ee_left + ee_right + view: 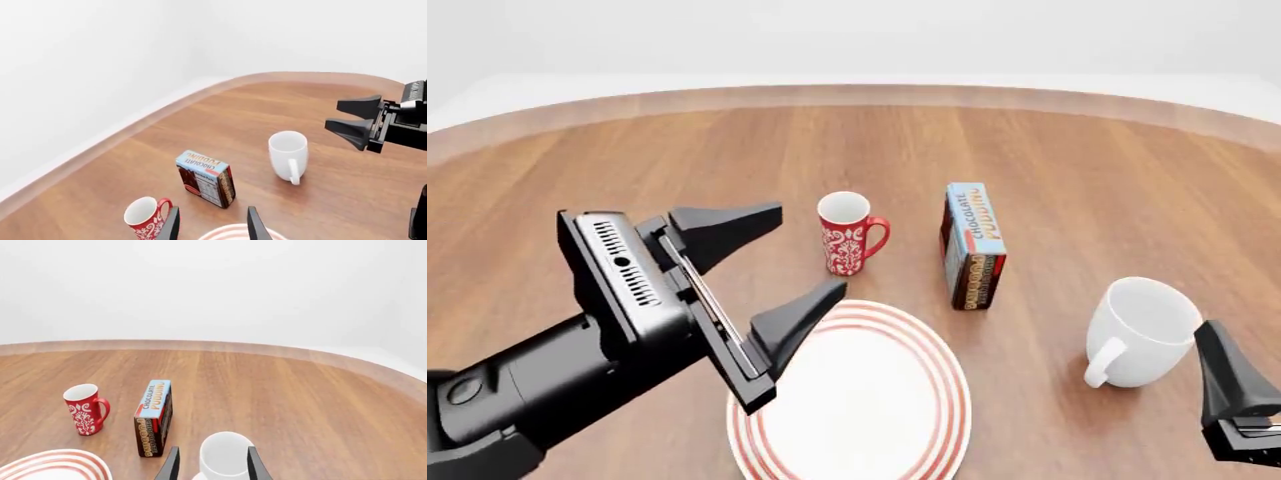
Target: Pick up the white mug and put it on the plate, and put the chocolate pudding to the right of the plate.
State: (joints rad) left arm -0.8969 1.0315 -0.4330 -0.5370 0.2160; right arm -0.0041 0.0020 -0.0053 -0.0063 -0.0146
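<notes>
Lower right of the front view, the right gripper (pixel 211 464), fingers apart, is beside the white mug (pixel 1141 328); the left gripper (pixel 777 268) hangs open over the plate (pixel 941 410).

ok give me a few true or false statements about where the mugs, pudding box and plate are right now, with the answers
1. The white mug stands on the plate. False: it stands on the bare table, to the plate's right in the front view.
2. The chocolate pudding stands on edge between the red mug and the white mug. True.
3. The red mug lies on its side. False: it is upright, mouth up.
4. The left gripper is open and holds nothing. True.
5. The right gripper is lined up with the white mug, which shows between its fingers in its wrist view. True.
</notes>
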